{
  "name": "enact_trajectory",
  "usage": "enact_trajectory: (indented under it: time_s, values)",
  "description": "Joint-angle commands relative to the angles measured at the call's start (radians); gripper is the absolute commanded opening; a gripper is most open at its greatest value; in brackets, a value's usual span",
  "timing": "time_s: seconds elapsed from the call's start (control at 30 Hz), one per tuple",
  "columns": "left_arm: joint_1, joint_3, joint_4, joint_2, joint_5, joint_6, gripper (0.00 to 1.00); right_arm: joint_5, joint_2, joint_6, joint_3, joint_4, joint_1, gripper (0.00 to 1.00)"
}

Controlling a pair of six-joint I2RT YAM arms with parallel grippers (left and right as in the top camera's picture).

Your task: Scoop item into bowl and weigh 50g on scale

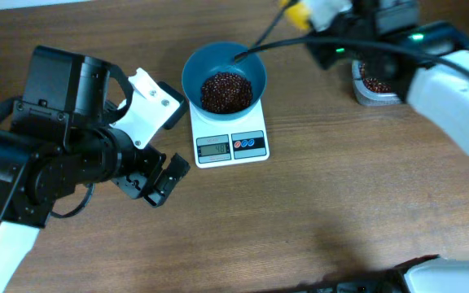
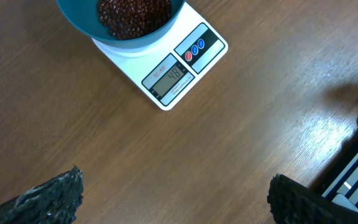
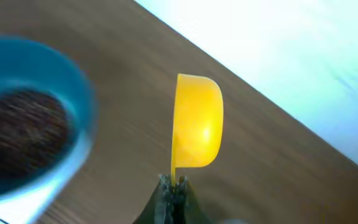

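**Overhead.** The scale (image 1: 260, 130) lies near the far edge of the tabletop (image 1: 340, 212), about midway along it, with its display facing the near edge. The bowl (image 1: 218, 59) sits on the scale with the beans (image 1: 225, 91) heaped inside. A clear tub (image 1: 374, 81) holding more beans stands toward the far right corner, partly under the right arm. The yellow scoop (image 1: 298, 12) hangs at the far edge, right of the bowl. The near half of the tabletop is bare wood.

**Left wrist.** The left pincer (image 2: 176, 199) has its fingers (image 2: 48, 199) wide apart above bare wood, well short of the scale. The display shows two digits, the first a 4 and the second unclear. Beside it are one red and two blue buttons (image 2: 196, 48). No brand is legible.

**Right wrist.** The right pincer (image 3: 176, 193) is clamped on the scoop's thin handle. The scoop is just beside the blurred bowl rim, with the tabletop's far edge running behind it.
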Motion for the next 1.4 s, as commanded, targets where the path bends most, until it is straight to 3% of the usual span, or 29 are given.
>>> enact_trajectory:
  time_s: [0.0, 0.33, 0.6, 0.8, 1.37]
  values:
    - [-0.003, 0.018, 0.001, -0.013, 0.014, 0.016, 0.99, 0.159, -0.033, 0.011, 0.018, -0.105, -0.090, 0.04]
    - [-0.003, 0.018, 0.001, -0.013, 0.014, 0.016, 0.99, 0.160, 0.090, 0.052, 0.016, -0.254, -0.280, 0.04]
    - [-0.003, 0.018, 0.001, -0.013, 0.014, 0.016, 0.99, 0.071, 0.195, 0.144, 0.016, -0.288, -0.282, 0.04]
    - [-0.003, 0.018, 0.001, -0.013, 0.014, 0.016, 0.99, 0.034, 0.165, 0.281, 0.018, -0.219, -0.284, 0.04]
    - [-0.003, 0.018, 0.001, -0.013, 0.014, 0.016, 0.99, -0.175, 0.158, 0.401, 0.018, -0.294, -0.290, 0.04]
